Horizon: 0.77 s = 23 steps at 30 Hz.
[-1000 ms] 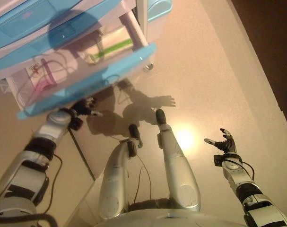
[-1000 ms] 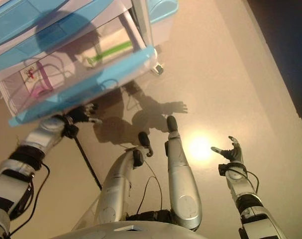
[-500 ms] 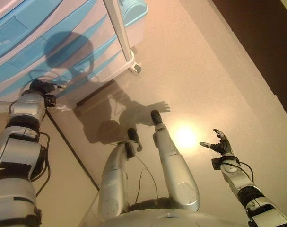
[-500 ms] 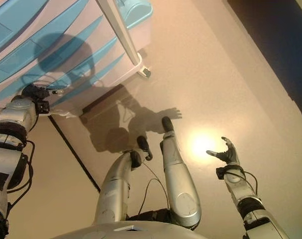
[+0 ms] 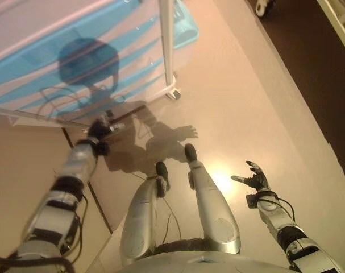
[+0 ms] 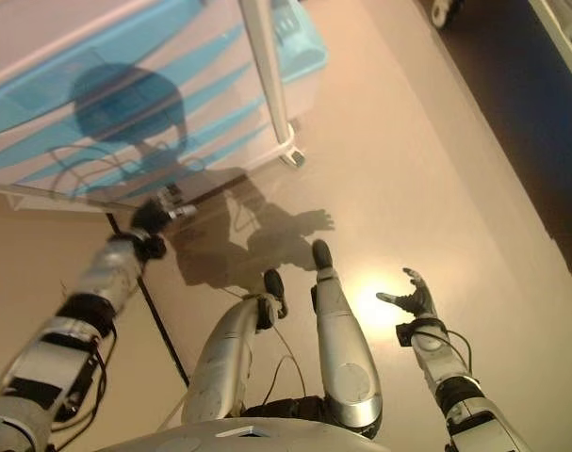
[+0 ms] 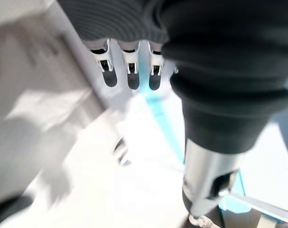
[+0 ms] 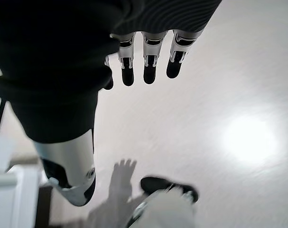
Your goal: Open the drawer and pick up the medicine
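Drawer unit (image 5: 75, 62), blue-fronted, drawers appearing closed, medicine showing nowhere and presumably lying inside; left robot hand (image 5: 99, 128), fingers straight and holding nothing, hovering just below the unit's lowest front, nearer by far than the right robot hand (image 5: 253, 177), spreading open over bare floor (image 5: 246, 102).

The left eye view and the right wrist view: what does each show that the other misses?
Only the left eye view shows the blue drawer fronts of the white cabinet and the left hand held out just below it. Only the right wrist view shows the right hand from close up, fingers straight and holding nothing. Both show that hand over the pale floor.
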Tool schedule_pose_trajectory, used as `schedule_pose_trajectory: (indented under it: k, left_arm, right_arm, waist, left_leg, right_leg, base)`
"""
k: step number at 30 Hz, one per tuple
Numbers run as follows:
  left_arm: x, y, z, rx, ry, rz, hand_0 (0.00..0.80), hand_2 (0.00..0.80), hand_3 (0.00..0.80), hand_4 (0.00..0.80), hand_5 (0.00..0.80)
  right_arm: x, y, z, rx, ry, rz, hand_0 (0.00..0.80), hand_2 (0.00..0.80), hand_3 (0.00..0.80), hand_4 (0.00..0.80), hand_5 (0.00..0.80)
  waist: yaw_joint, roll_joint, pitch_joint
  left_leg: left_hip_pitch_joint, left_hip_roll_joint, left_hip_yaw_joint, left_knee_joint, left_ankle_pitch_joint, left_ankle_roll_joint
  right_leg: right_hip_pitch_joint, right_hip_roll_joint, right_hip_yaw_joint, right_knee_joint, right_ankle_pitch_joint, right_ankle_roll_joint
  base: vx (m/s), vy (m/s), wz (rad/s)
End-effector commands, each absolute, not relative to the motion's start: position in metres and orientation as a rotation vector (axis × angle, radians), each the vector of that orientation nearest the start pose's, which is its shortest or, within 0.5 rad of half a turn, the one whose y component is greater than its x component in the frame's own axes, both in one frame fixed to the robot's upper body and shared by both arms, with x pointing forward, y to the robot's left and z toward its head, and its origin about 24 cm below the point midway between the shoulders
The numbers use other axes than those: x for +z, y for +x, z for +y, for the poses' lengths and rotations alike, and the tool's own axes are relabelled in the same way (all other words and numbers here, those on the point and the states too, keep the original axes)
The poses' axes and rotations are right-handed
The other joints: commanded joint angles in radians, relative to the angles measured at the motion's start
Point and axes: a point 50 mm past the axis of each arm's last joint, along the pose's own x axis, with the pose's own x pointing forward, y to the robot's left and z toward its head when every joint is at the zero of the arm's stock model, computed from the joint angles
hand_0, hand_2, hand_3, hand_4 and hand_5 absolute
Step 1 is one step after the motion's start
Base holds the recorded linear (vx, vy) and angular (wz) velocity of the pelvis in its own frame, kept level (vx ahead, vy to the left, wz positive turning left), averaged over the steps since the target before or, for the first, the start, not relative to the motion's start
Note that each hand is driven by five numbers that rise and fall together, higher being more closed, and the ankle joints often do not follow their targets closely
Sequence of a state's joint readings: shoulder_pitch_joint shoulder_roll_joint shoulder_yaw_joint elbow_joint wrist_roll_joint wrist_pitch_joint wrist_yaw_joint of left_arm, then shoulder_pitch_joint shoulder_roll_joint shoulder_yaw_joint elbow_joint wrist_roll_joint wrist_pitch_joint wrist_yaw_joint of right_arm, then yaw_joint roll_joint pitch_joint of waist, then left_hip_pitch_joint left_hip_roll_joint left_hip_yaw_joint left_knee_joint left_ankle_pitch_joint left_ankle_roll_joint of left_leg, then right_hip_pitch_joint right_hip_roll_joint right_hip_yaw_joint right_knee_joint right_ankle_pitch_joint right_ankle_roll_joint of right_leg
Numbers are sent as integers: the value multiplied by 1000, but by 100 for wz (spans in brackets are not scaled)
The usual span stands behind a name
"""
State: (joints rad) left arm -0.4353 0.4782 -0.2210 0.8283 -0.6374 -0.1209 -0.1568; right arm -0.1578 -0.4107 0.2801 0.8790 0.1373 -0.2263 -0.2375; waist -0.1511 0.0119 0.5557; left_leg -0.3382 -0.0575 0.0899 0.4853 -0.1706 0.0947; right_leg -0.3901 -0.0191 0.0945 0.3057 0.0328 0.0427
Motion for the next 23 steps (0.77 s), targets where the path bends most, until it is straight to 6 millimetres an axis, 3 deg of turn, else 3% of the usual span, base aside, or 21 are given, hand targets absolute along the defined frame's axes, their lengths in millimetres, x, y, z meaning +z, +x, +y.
schedule_pose_trajectory:
  k: [1,4,6,7,10,15,23]
  left_arm:
    - [-19,282,245,-89,-76,304,0,0,0,0,0]
    - [-60,247,238,-59,-122,438,0,0,0,0,0]
    - [-74,233,236,-52,-142,487,0,0,0,0,0]
    - [-90,213,237,7,-171,559,0,0,0,0,0]
    - [-110,184,240,75,-191,646,0,0,0,0,0]
    - [-133,143,241,154,-117,779,0,0,0,0,0]
    - [-150,118,213,2,-104,910,0,0,0,0,0]
  right_arm:
    - [-82,210,-257,-116,-426,531,0,0,0,0,0]
    - [-93,196,-258,-70,-400,600,0,0,0,0,0]
    - [-98,189,-257,-51,-378,632,0,0,0,0,0]
    - [-106,178,-256,-33,-321,683,0,0,0,0,0]
    - [-122,155,-252,-8,-219,788,0,0,0,0,0]
    - [-144,123,-241,7,-115,947,0,0,0,0,0]
    - [-154,110,-227,15,-55,1042,0,0,0,0,0]
  waist:
    - [63,7,-115]
    - [85,2,-176]
    - [93,3,-200]
    - [103,3,-228]
    - [125,-1,-283]
    - [164,-11,-367]
    - [184,-9,-430]
  left_leg:
    - [110,-66,-21,-239,64,-4]
    - [173,-65,-65,-305,90,-21]
    - [194,-62,-80,-323,98,-28]
    - [229,-59,-104,-351,104,-36]
    - [267,-57,-135,-383,114,-48]
    - [316,-51,-159,-421,123,-67]
    - [364,-35,-173,-499,146,-80]
  right_leg:
    - [64,22,-38,-37,-29,-5]
    - [157,22,-63,-101,-39,-13]
    - [192,25,-75,-122,-43,-19]
    - [239,30,-88,-148,-51,-26]
    - [298,36,-113,-194,-56,-34]
    - [382,37,-161,-268,-52,-37]
    - [435,40,-203,-306,-63,-33]
  base:
    - [29,-205,24]
    - [49,-196,25]
    - [47,-155,20]
    - [32,-154,31]
    - [27,-141,43]
    - [33,-89,38]
    - [-31,-29,18]
